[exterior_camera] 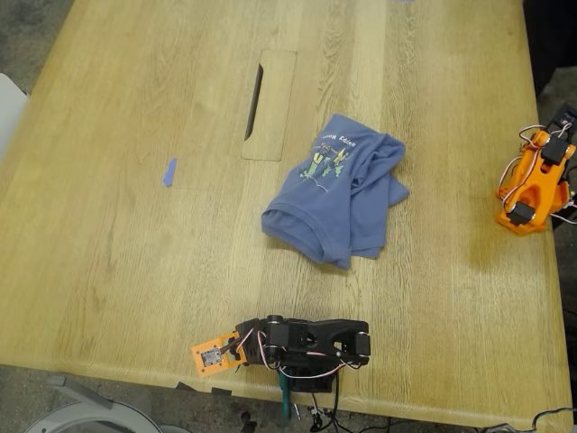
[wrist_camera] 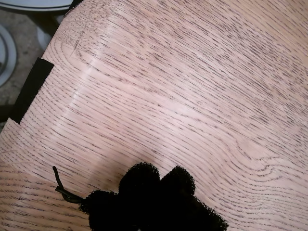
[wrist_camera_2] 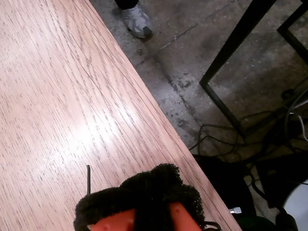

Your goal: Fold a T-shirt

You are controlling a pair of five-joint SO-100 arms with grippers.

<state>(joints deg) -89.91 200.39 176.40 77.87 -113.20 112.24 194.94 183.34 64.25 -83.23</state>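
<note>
The exterior view shows a broad table of pale oak-grain wood, its boards running lengthwise, with a rectangular cable hatch let into the top and a dark slot along one edge of it. Grey concrete floor shows past the table's corners. The T-shirt, slate-blue soft cotton, lies crumpled in a loose heap near the table's middle, just toward the exterior view's right of the hatch, with its green-yellow print and white lettering facing up. A small blue tape scrap lies well apart from it toward the exterior view's left. A black arm with an orange plate is folded flat at the table's near edge, and an orange arm with red and white wires sits at the exterior view's right edge; both are well apart from the shirt.

In the first wrist view, my first gripper ends in fuzzy black padding above bare, finely streaked wood beside a rounded table corner with a black tape strip. The pads sit bunched together, holding nothing.

In the second wrist view, my second gripper, orange plastic under black fuzz, hangs over the table's straight edge, its pads together and empty. Stained concrete, black metal frame legs, tangled cables and a person's grey shoe lie beyond.
</note>
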